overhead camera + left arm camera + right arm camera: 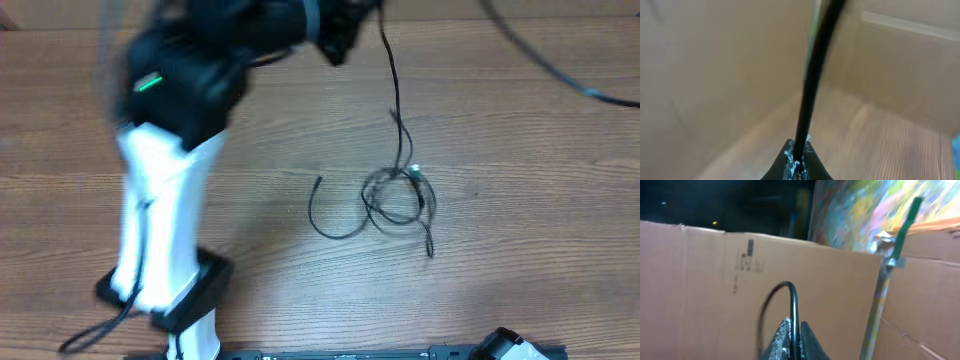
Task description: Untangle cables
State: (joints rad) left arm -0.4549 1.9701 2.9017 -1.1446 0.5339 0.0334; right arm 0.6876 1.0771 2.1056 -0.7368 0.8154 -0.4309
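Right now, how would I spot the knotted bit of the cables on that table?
Look at the wooden table, right of the white arm. Near the middle lies the tangle, thin black overlapping loops. Unlike the single hooked strand on its left, it holds a pale plug.
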